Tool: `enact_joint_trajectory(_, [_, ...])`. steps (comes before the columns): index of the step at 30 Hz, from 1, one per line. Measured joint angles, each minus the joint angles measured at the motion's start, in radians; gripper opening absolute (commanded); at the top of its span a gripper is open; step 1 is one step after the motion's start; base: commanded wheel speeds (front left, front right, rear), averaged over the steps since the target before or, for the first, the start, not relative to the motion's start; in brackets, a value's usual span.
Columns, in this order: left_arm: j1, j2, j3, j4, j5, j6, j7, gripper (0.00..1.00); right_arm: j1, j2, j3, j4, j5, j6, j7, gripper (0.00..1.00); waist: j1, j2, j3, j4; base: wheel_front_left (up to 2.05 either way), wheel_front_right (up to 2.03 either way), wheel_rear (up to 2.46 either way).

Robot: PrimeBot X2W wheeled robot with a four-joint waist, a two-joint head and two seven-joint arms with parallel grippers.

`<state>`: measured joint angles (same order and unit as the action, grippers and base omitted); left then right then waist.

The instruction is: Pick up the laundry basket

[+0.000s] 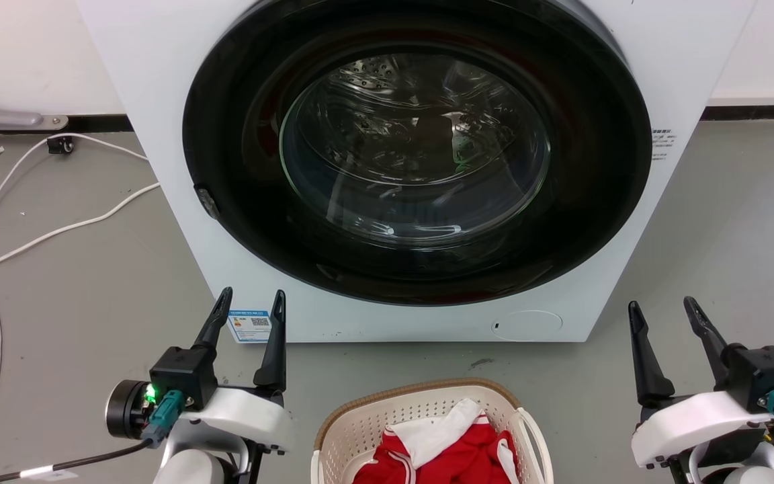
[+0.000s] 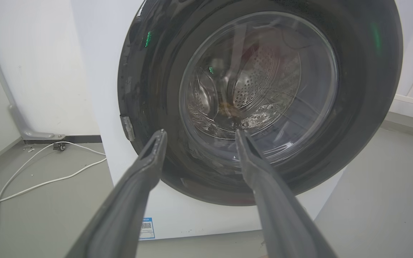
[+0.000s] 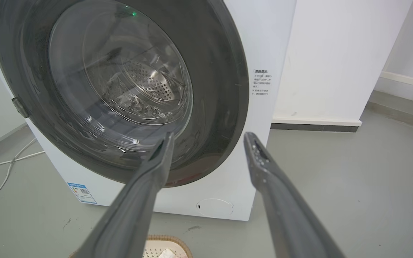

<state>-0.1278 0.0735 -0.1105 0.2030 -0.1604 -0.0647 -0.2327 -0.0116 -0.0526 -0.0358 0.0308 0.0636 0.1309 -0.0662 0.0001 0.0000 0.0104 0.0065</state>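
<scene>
Jaws apart, left gripper (image 1: 252, 292) and right gripper (image 1: 660, 302); laundry basket (image 1: 367, 420) cropped

Washing machine (image 1: 682, 67): blue QR label (image 1: 250, 325), side print (image 1: 662, 144), probably illegible.

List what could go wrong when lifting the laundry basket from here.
1. The laundry basket is cut off by the head view's bottom edge, with little of its white handle in sight, so a grasp could miss.
2. The left gripper and right gripper are open on either side of it. An uneven lift might spill the red and white clothes.
3. The washing machine stands close ahead, so a forward swing could hit its door.
</scene>
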Motion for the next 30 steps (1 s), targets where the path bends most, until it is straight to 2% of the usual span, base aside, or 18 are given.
enact_joint_trajectory(16, [-0.005,-0.012,0.005,0.018,0.066,-0.021,-0.027,1.00,0.012,0.000,-0.002,0.002,-0.066,0.000,-0.026,1.00,0.0000,0.0000,0.003,0.000,0.00,0.00,0.00])
enact_joint_trajectory(30, [-0.007,-0.018,0.018,0.030,0.059,-0.032,-0.029,1.00,0.010,0.000,-0.011,0.013,-0.054,0.000,-0.034,1.00,0.0000,0.0000,0.009,0.000,0.00,0.00,0.00])
